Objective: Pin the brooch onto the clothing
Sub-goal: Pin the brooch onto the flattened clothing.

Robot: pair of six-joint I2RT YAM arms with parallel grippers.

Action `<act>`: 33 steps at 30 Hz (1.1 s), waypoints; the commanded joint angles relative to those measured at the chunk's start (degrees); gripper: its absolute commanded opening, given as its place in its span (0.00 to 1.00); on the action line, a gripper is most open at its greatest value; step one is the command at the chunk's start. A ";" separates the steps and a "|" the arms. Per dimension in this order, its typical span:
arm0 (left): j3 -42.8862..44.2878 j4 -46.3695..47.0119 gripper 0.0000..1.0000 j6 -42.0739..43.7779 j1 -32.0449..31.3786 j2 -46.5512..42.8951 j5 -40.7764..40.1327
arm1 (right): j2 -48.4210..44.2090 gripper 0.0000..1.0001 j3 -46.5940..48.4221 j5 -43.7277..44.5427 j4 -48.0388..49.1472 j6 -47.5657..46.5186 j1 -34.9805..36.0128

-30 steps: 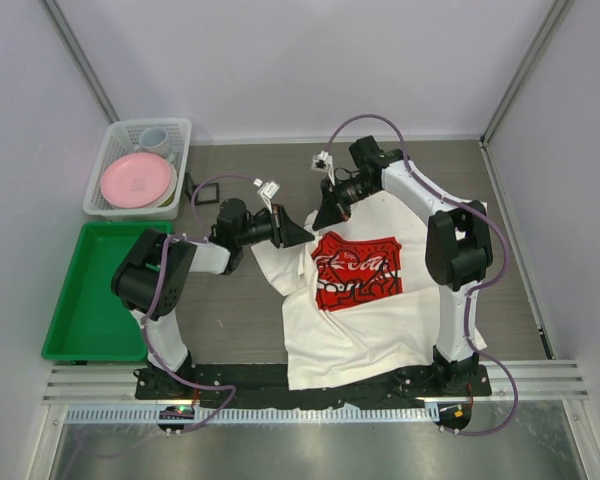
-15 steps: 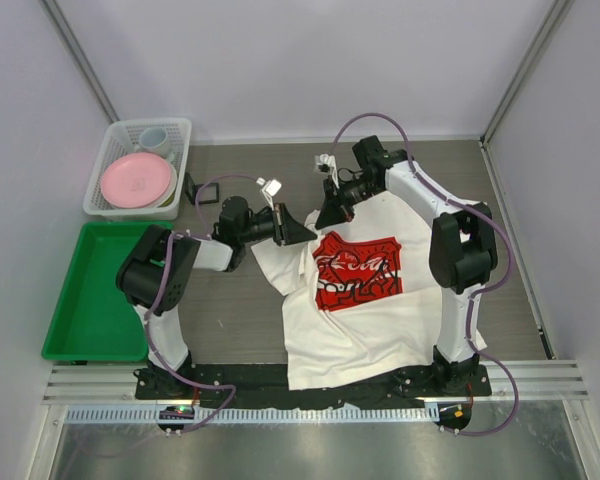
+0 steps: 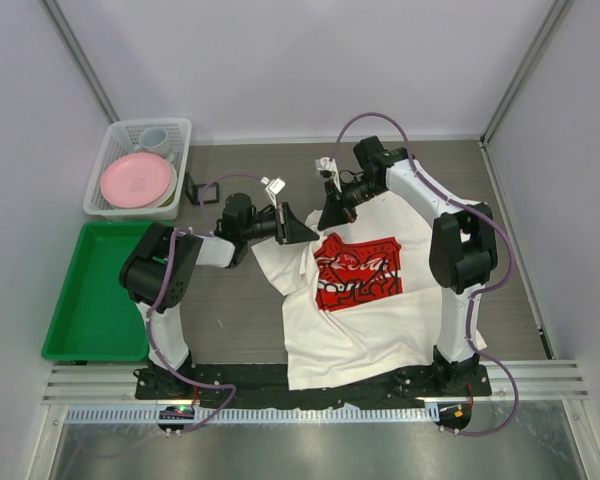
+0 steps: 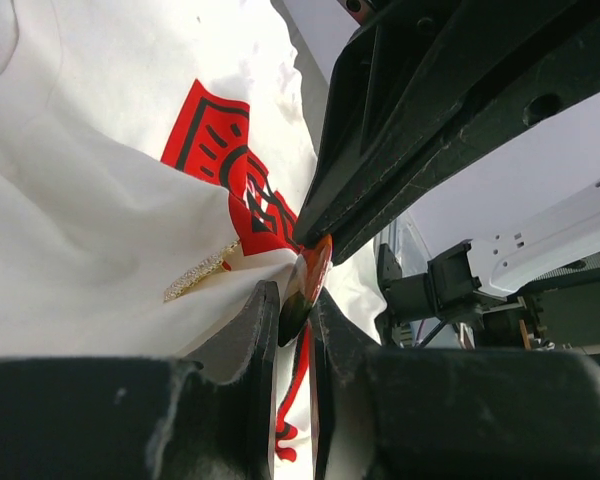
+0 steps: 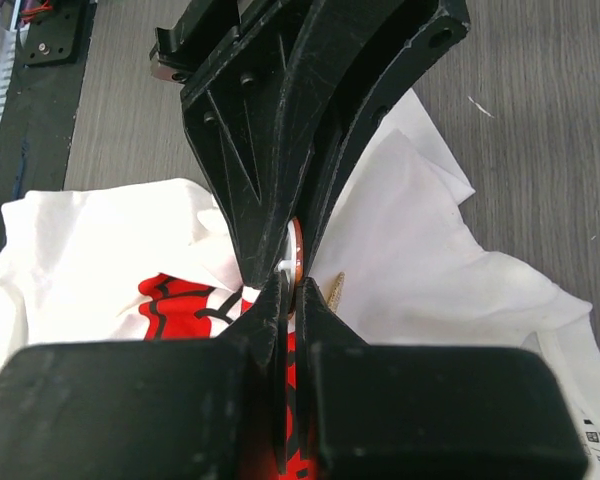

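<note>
1. White T-shirt point(image 3: 350, 330) lies flat on the table point(image 3: 230, 310), hem toward the arm bases. Its red Coca-Cola print point(image 3: 358, 268) faces up.
2. Both arms meet just above the shirt at 11 o'clock from the print. The left gripper point(image 3: 302, 229) comes in from 9 o'clock, the right gripper point(image 3: 329, 217) from 1 o'clock. Their tips are almost touching.
3. The brooch point(image 4: 313, 272) is a round disc with an orange-red rim, seen edge-on. It sits right where the two sets of tips meet, over a bunched fold of white cloth at the print's edge.
4. Left hand: grasping. Left wrist view shows the disc pinched between its two fingers point(image 4: 248, 340), with only a narrow gap between them.
5. Right hand: clenched, jaws down to a sliver. Its tips press on the disc's rim at 12 o'clock in the left wrist view. Cannot tell whether it grips the brooch, the cloth, or nothing.
6. Gold glittery strip point(image 4: 195, 276) lies on the white cloth at 9 o'clock from the disc, tilted. Cannot tell if it is joined to the brooch.
7. Cannot tell whether the pin has gone through the fabric, because the fingers cover the contact point.
8. Rest of the table, top view:
   - White basket point(image 3: 115, 135) at 10 o'clock, holding a pink plate point(image 3: 135, 180) and a pale cup point(image 3: 154, 137).
   - Green tray point(image 3: 95, 290) at 9 o'clock, just below the basket.
   - Small black frame point(image 3: 206, 192) between the basket and the left gripper.
</note>
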 commanded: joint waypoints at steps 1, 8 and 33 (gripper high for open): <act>3.45 -4.45 0.04 -0.72 1.22 1.07 -8.41 | -5.09 0.01 2.73 -7.59 -8.96 -3.62 2.28; 4.51 -7.61 0.01 -0.72 1.22 1.33 -9.21 | -5.18 0.01 3.61 -7.50 -12.30 -7.92 3.07; 11.98 -23.52 0.00 0.33 1.14 3.88 -10.35 | -1.05 0.01 10.55 -8.91 -23.46 -18.56 5.88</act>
